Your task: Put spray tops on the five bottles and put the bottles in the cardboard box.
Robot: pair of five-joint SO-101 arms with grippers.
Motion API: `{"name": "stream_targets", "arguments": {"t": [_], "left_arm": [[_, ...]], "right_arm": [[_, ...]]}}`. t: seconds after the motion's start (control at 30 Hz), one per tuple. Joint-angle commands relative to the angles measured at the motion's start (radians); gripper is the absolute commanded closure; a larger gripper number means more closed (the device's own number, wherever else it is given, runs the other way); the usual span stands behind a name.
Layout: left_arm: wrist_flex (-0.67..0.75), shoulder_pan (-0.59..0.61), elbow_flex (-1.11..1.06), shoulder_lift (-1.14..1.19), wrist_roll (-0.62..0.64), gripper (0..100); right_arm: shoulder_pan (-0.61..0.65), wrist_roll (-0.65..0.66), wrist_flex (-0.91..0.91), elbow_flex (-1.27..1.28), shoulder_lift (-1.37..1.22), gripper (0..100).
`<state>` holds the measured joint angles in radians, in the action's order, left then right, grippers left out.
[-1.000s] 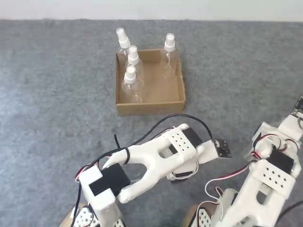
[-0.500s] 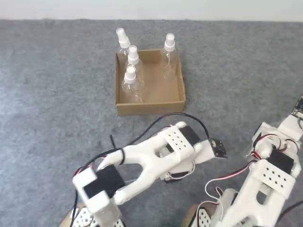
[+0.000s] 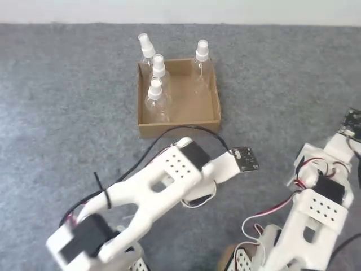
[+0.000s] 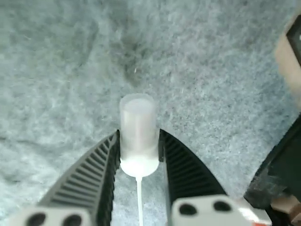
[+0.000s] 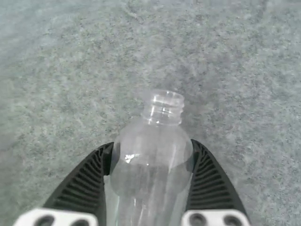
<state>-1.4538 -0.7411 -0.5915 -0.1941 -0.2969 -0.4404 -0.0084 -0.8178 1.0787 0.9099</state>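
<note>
At the left wrist, I am seeing the left gripper [image 4: 138, 137] clamping a white spray top [image 4: 137, 127] from both sides, its black ribbed fingers [image 4: 104, 160] pressing against the cap. The top's thin dip tube [image 4: 139, 197] is running back between the fingers toward the camera. Grey carpet [image 4: 70, 70] is lying underneath; I cannot tell whether the top is touching it.

At the right wrist, the right gripper [image 5: 151, 149] is squeezing a clear uncapped bottle [image 5: 151, 174] at its shoulder, one finger on each side. The threaded neck [image 5: 162, 107] is pointing away from the camera and is standing open.

From the high view, the left arm [image 3: 163, 180] is stretching toward the near wall of the cardboard box [image 3: 179, 129], its wrist sitting just short of it. The right arm [image 3: 322, 206] is sitting off to the right, well apart from the box.

Four capped bottles are standing upright at the box: the front one [image 3: 156, 101] and the middle one [image 3: 159, 70] along its left side, a third [image 3: 146, 51] at the back left corner, a fourth [image 3: 201, 62] at the back right corner. I cannot tell whether the rearmost left one is standing inside the wall or just behind it.
</note>
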Motion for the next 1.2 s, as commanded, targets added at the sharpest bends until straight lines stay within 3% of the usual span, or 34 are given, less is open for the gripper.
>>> {"name": "stream_targets", "arguments": {"t": [0.0, 0.3, 0.6, 0.83, 1.07, 1.17], "left_arm": [[0.028, 0.008, -0.024, -0.163, -0.003, 99], [0.043, 0.157, -0.05, -0.476, 0.0, 99], [0.083, 0.189, -0.047, -0.715, 0.149, 99], [0.146, 0.287, -0.047, -0.836, 0.212, 99], [0.186, 0.393, -0.048, -1.023, 0.244, 99], [0.212, 0.433, -0.05, -1.092, 0.29, 99]], "right_arm": [[0.062, 0.002, 0.022, -0.018, 0.031, 97.2], [0.194, -0.006, 0.013, -0.002, 0.031, 97.2], [0.341, -0.005, -0.039, -0.006, 0.054, 96.9], [0.466, 0.0, -0.142, 0.018, 0.308, 96.7], [0.662, 0.005, -0.03, 0.167, 0.565, 97.1], [0.734, 0.075, 0.019, 0.196, 0.65, 97.2]]}}
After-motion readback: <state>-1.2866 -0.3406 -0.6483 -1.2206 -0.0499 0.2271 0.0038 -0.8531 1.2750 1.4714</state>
